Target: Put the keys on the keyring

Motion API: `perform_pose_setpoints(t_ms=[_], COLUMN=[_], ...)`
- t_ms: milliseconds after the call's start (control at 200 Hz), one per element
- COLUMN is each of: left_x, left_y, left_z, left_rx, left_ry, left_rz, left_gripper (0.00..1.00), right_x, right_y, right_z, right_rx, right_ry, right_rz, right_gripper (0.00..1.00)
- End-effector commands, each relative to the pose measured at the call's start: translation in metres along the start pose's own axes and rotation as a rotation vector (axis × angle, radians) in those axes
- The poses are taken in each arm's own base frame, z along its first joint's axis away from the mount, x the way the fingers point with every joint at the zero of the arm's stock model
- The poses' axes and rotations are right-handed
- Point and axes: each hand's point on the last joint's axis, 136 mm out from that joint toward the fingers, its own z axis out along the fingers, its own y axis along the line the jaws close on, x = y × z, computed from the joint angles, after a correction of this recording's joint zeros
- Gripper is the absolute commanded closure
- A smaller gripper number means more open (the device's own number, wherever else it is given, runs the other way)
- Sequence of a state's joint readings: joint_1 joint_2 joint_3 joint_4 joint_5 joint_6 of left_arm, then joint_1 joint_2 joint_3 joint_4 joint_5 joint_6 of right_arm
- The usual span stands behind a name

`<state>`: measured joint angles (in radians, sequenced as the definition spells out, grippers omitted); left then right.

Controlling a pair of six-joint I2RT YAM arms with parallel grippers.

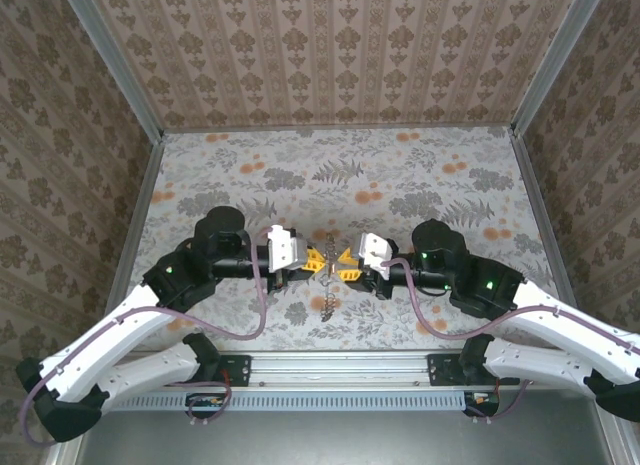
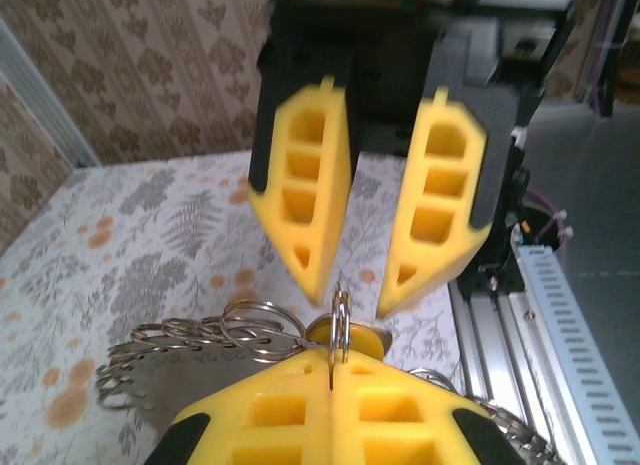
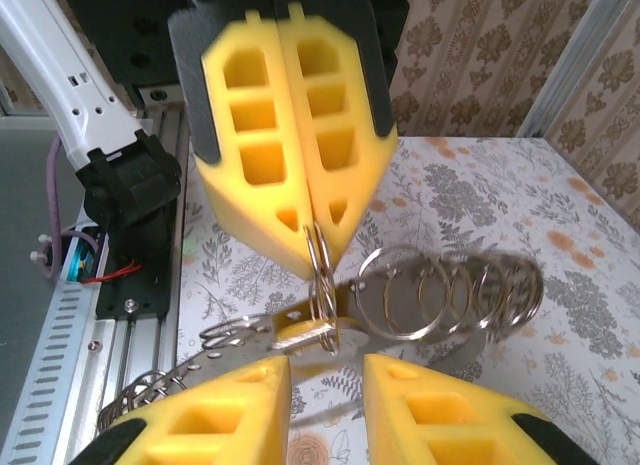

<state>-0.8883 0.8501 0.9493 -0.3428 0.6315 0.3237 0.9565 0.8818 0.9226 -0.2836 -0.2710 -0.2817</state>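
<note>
Over the middle of the desk now, my left jaws and right jaws nose to nose, left ones on the left, right ones on the right. Between them stands the keyring, upright, one side pinched in my left jaws, the free side just before the gap of my right jaws, which stand apart. Behind it a run of linked rings reaches toward the far wall; before it a chain trails toward the near rail

Diffuse, even overhead illumination. The top view is sharp, with soft shadows at 6 o'clock on the bench. Left wrist view: right tool slightly soft at 12 o'clock. Right wrist view: chain of rings smeared at 3 o'clock, with bright glints.
</note>
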Motion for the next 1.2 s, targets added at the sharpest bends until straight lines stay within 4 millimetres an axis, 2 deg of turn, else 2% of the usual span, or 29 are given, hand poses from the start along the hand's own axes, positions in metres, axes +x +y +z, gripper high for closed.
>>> perform_pose_setpoints(t_ms=[0,165,370,665,825,1190], left_x=[-0.029,-0.031,-0.034,-0.033,-0.039,-0.049], left_y=[-0.007,-0.009,-0.006,-0.006,-0.006,-0.008], left_z=[-0.005,-0.004,-0.004,-0.003,-0.007,-0.012], left_rx=[0.049,0.06,0.042,0.049,0.052,0.072], left_ry=[-0.13,-0.184,-0.244,-0.253,-0.291,-0.345], left_rz=[0.025,0.024,0.025,0.023,0.034,0.045], left_gripper=[1.0,1.0,1.0,1.0,1.0,1.0], right_x=[-0.013,-0.022,-0.03,-0.024,-0.02,-0.014], right_y=[0.005,0.005,0.009,0.008,0.007,-0.002], right_z=[-0.003,-0.009,-0.017,-0.011,-0.008,0.008], right_rx=[-0.022,-0.014,-0.017,-0.021,-0.02,-0.006], right_ry=[-0.067,-0.12,-0.185,-0.167,-0.135,-0.055], right_rz=[-0.016,-0.022,-0.027,-0.012,0.011,0.055], right_gripper=[0.73,0.74,0.82,0.89,0.92,0.9])
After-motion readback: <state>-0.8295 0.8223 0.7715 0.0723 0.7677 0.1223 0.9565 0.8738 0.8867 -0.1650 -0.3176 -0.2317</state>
